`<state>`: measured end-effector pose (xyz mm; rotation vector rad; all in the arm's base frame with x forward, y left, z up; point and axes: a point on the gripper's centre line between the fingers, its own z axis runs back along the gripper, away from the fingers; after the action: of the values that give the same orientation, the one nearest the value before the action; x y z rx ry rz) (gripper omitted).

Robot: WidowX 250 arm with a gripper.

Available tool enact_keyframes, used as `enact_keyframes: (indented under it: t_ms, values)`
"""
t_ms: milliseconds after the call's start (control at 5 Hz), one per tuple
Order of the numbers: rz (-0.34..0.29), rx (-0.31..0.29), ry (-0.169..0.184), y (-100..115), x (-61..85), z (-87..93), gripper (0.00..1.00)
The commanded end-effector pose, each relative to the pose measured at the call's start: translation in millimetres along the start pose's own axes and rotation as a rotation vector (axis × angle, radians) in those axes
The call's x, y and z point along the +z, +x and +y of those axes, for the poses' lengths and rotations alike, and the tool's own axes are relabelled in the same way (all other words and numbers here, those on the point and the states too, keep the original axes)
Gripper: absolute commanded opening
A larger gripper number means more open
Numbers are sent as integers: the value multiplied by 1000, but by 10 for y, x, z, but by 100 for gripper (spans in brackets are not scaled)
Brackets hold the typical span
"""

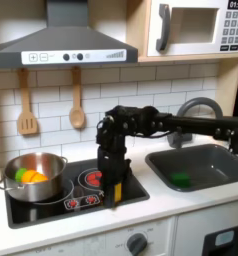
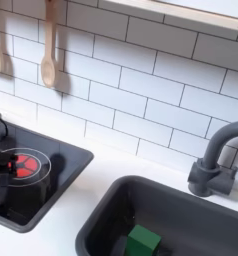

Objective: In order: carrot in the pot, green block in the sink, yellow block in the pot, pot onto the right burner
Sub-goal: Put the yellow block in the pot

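Item: toy kitchen table, one arm at work.

- Pot [image 1: 37,175]: stood on the left burner in the first exterior view, rim up. The carrot [image 1: 28,177] lay inside, orange showing above the wall; a yellow-green patch beside it could not be told apart.
- Sink [image 1: 206,160]: recessed at the right in the first exterior view. The green block [image 2: 143,241] rested on its floor near the front in both exterior views, apparently already delivered.
- Gripper [image 1: 117,192]: pointed straight down over the right burner [image 1: 94,180], fingers pinching the yellow block [image 1: 118,189] just above the stove top, presumably taken from above for carrying left to the pot.
- Faucet [image 2: 215,160]: arched behind the sink, clear of the arm.

Judged remaining: yellow block into pot, then pot to the right burner.
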<state>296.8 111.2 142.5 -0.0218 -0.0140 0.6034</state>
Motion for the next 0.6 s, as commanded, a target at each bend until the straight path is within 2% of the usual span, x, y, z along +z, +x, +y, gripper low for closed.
enact_keyframes:
  t_ms: [0, 400]
  values:
    - [-9, -13, -12, 98, -38, -47, 100]
    - [-15, -9, -17, 107, -60, -72, 100]
